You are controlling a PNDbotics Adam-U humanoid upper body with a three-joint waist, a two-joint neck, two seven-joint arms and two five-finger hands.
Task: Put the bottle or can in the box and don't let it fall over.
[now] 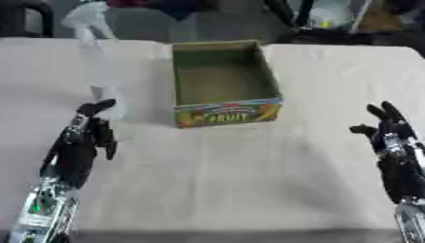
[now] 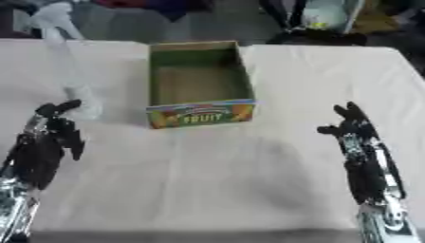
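A clear bottle stands upright on the white table, left of the box; it is blurred and its top is a pale spray head at the far edge. The open cardboard box, with FRUIT printed on its front, sits at the table's middle with nothing inside. My left hand is partly curled, fingers up, its fingertips just in front of the bottle's base; I cannot tell whether they touch it. My right hand hovers open near the right edge, fingers up, far from both the box and the bottle.
A white cloth covers the table. Dark clutter and a greenish-white object lie beyond the far edge. The bottle's pale spray head shows at the back left.
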